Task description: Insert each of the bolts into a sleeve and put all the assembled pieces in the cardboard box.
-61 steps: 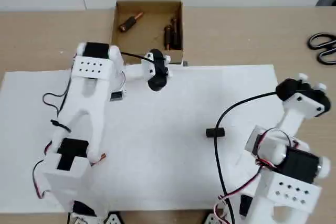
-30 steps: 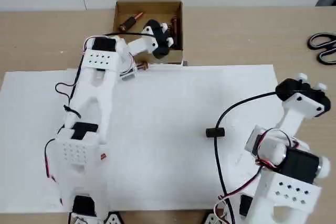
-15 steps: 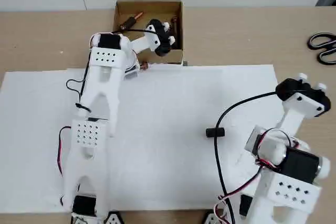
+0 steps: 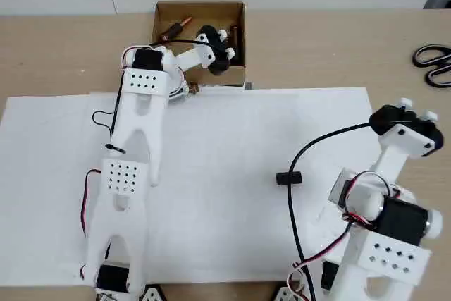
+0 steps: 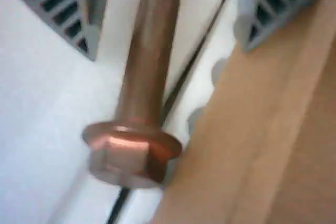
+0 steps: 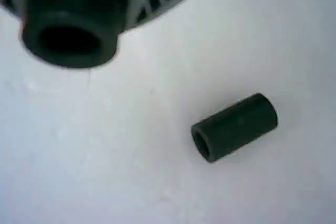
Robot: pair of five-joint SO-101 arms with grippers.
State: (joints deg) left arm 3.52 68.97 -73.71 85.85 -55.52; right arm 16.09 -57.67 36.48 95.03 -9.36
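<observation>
The left pincer (image 5: 170,40), wide astride a bolt (image 5: 139,103), has swung to the cardboard box's (image 4: 199,3) 6 o'clock wall, bolt unboxed; right pincer (image 6: 79,3) grips a sleeve (image 6: 68,38).

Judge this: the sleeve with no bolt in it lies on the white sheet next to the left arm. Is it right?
No. The sleeve with no bolt in it lies on the white sheet next to the right arm, not the left, as the high view shows.

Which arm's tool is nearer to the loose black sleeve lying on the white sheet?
Right. The right tool, holding a second sleeve, hangs just beside the loose sleeve; the left tool is far across the sheet, at the cardboard box.
</observation>
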